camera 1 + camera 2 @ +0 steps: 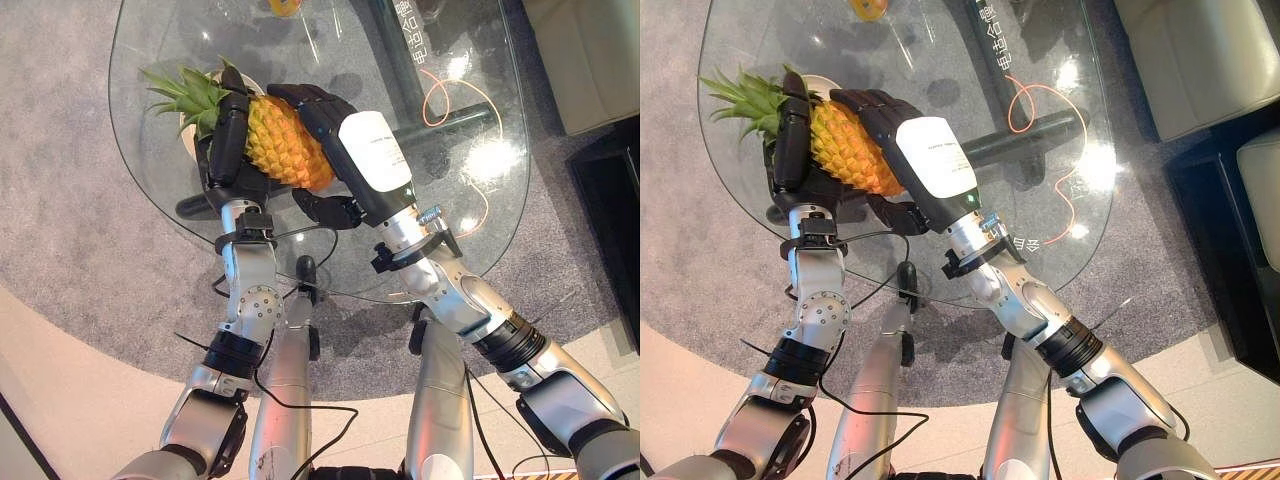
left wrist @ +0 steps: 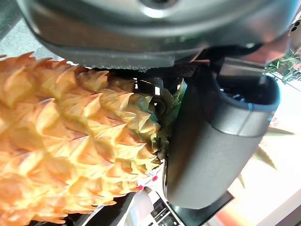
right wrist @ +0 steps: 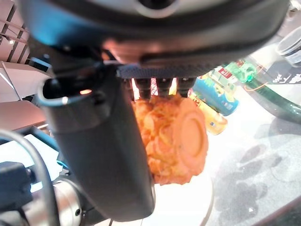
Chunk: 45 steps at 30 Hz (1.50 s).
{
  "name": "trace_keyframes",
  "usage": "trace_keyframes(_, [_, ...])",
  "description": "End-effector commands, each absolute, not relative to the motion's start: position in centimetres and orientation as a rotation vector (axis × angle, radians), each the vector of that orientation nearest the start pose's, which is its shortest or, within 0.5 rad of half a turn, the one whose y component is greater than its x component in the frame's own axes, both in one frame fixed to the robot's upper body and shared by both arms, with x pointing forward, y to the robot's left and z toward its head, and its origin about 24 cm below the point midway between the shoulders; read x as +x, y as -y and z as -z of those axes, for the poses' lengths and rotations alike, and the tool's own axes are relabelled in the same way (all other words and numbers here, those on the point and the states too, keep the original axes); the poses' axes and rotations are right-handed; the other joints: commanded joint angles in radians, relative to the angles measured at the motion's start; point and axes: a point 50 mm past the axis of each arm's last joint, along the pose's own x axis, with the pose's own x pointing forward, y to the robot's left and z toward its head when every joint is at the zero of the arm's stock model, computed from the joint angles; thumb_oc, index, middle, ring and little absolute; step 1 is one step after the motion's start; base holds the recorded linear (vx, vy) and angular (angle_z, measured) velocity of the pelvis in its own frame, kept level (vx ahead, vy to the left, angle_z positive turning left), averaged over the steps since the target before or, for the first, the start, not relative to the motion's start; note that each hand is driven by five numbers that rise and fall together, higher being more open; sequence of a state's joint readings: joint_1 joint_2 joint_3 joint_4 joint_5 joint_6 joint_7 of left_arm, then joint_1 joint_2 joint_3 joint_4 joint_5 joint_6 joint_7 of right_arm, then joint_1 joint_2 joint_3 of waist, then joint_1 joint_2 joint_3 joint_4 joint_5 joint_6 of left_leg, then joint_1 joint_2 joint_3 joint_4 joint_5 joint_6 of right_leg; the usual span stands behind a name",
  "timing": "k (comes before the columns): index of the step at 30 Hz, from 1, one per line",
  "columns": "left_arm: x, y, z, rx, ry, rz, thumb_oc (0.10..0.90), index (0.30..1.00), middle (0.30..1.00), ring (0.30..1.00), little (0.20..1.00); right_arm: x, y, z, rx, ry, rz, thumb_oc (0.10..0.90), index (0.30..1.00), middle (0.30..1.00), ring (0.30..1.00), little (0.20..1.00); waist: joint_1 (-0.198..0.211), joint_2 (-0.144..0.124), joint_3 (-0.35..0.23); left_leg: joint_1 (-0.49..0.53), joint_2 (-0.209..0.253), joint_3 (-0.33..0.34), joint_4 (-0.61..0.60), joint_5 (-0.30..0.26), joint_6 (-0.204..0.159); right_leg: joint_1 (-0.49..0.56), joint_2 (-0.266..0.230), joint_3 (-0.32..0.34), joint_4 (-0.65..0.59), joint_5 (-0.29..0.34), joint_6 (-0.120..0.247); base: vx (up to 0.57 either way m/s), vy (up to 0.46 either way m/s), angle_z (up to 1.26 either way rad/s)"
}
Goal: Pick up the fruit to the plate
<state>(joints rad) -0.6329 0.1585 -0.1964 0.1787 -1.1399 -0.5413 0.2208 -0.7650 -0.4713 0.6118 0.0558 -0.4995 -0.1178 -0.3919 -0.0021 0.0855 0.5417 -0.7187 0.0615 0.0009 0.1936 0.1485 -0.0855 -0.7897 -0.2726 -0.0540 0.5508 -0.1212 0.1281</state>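
A yellow-orange pineapple (image 1: 285,145) with a green crown (image 1: 185,92) is held between my two hands above the glass table (image 1: 480,230). My left hand (image 1: 230,140) is closed around its crown end with fingers curled. My right hand (image 1: 335,130) wraps its fingers over the top of the fruit's body, and its thumb (image 1: 330,207) sits underneath. A white plate (image 1: 823,86) peeks out beneath the crown at the table's left. The right wrist view shows the pineapple's base (image 3: 181,136) past the thumb. In the left wrist view the scaly skin (image 2: 70,141) lies against the palm.
An orange cable (image 1: 450,95) loops under the glass, beside a dark table leg (image 1: 1035,135). A yellow object (image 1: 285,6) lies at the table's far edge. Beige seating (image 1: 1200,55) stands to the right, and grey carpet surrounds the table.
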Motion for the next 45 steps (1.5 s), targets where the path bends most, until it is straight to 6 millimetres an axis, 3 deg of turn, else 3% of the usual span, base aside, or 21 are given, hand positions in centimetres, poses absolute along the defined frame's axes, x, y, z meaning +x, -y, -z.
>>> trace_keyframes(1, [30.9,-11.9,-26.2,-1.037,0.914,0.231,0.1,0.3,0.3,0.3,0.2,27.7,3.6,-27.1,-0.767,1.338,-0.136,0.8,0.9,0.9,0.9,0.9,0.029,-0.009,-0.022,0.006,-0.016,0.002,0.094,-0.098,0.032,0.048,0.006,-0.051,-0.163,0.141,-0.01,0.0,0.0,0.0])
trace_keyframes(28, [29.4,-15.0,-26.7,-1.073,1.026,-0.271,0.1,0.3,0.3,0.3,0.2,27.7,3.9,-27.3,-0.752,1.348,-0.087,0.8,0.9,0.9,0.9,0.9,0.039,-0.015,-0.022,0.014,-0.016,-0.004,0.067,-0.086,0.026,0.059,0.011,-0.061,-0.176,0.137,-0.009,0.0,0.0,0.0])
trace_keyframes(45, [28.4,-15.9,-27.4,-1.074,1.12,-0.399,0.1,0.3,0.3,0.3,0.2,28.1,4.4,-27.3,-0.746,1.335,-0.042,0.8,0.9,0.9,0.9,0.9,0.041,-0.02,-0.022,0.014,-0.016,-0.007,0.054,-0.074,0.024,0.063,0.012,-0.065,-0.191,0.147,-0.008,0.0,0.0,0.0])
